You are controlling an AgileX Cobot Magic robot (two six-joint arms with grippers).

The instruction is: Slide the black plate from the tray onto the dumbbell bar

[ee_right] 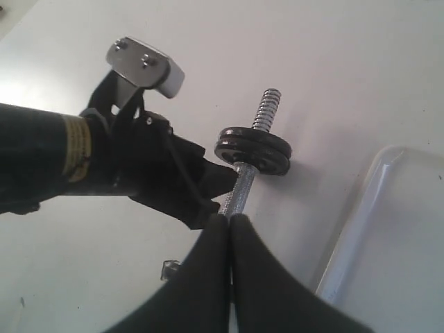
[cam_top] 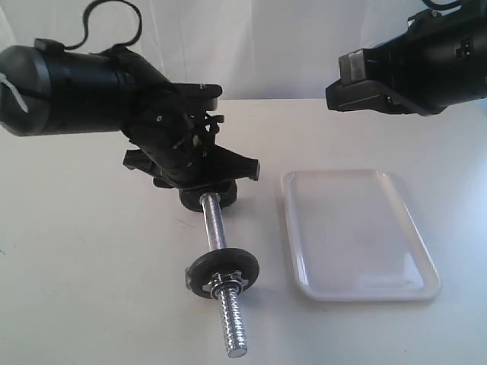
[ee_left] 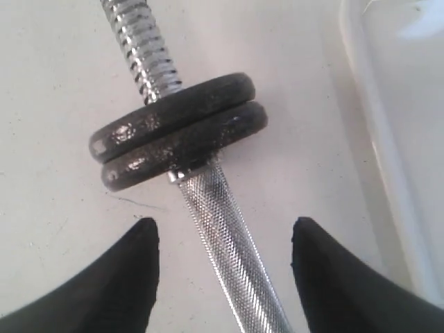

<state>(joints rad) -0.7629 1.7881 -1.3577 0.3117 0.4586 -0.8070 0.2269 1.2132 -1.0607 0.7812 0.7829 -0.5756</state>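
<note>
Black plate (cam_top: 242,266): on the dumbbell bar (cam_top: 214,224), off the tray (cam_top: 289,228). The left wrist view shows two like black discs (ee_left: 180,132) pressed face to face there. Which of the two is the plate cannot be told.
Disc position: on the bar where the knurled grip meets the coarse thread, lower edge resting on the table (cam_top: 91,266).
Star nut (cam_top: 226,283): chrome, tight against the near-end discs on the threaded side. It is at the other end of the bar from the discs in both wrist views.
Bar, near end: bare thread, pointing toward the exterior camera.
Bar, far end: covered by the left arm. A dark round form sits there, the two discs seen in the wrist views.
Left gripper (ee_left: 223,222): fingers (ee_left: 125,277) spread wide, one on each side of the knurled grip. Table shows between each fingertip and the bar, so there is no contact at the tips. The finger roots are cut off by the frame edge.
Right gripper (ee_right: 229,220): fingers pressed together along their length, nothing between them, held off the table and well apart from the bar.
Right arm, exterior view: cut off at the upper right corner, fingers not discernible there.
Tray: white, glossy, just beside the bar on its right. Only part of its rim shows in the wrist views.
</note>
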